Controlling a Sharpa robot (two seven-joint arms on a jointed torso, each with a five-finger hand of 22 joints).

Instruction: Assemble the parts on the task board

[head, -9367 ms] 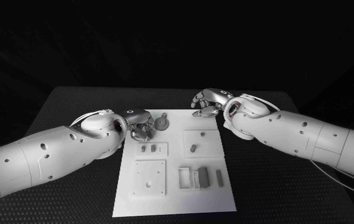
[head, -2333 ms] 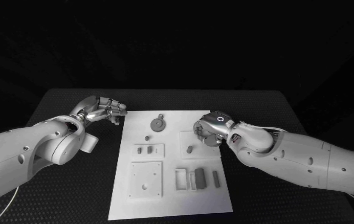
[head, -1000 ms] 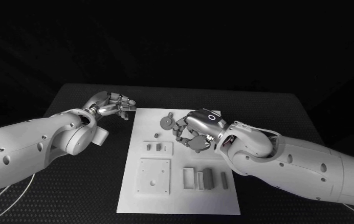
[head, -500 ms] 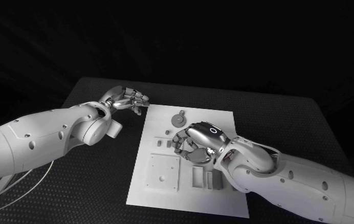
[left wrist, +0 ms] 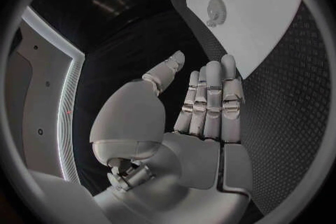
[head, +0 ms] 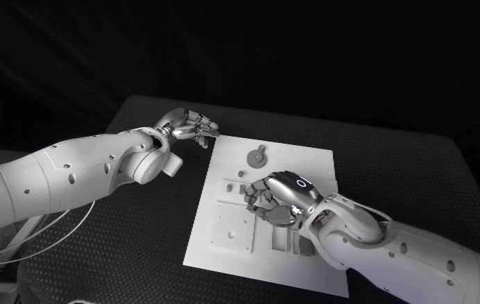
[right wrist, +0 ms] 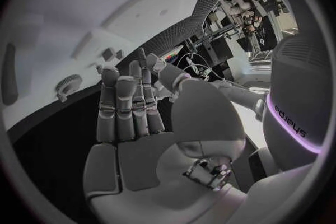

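The white task board [head: 300,162] lies on the black table. A grey gear [head: 257,157] sits near the board's far end, with small grey blocks [head: 230,187] and a square plate [head: 232,226] closer in. My right hand [head: 277,196] hovers over the board's middle, fingers curled and holding nothing [right wrist: 129,112]. Beyond its fingertips lie the gear [right wrist: 68,85] and the blocks [right wrist: 108,54]. My left hand [head: 188,125] is off the board's far left corner, fingers straight and empty [left wrist: 203,106]. The gear [left wrist: 215,11] lies ahead of it on the board [left wrist: 259,5].
The black textured table [head: 150,248] surrounds the board on all sides. Pale cables [head: 40,241] trail under my left arm at the table's left edge. My right forearm [head: 400,255] covers the board's near right part.
The camera has shifted. My right hand has moved from the board's right side to over its middle. My left hand, once at the gear, has moved away to just off the far left corner.
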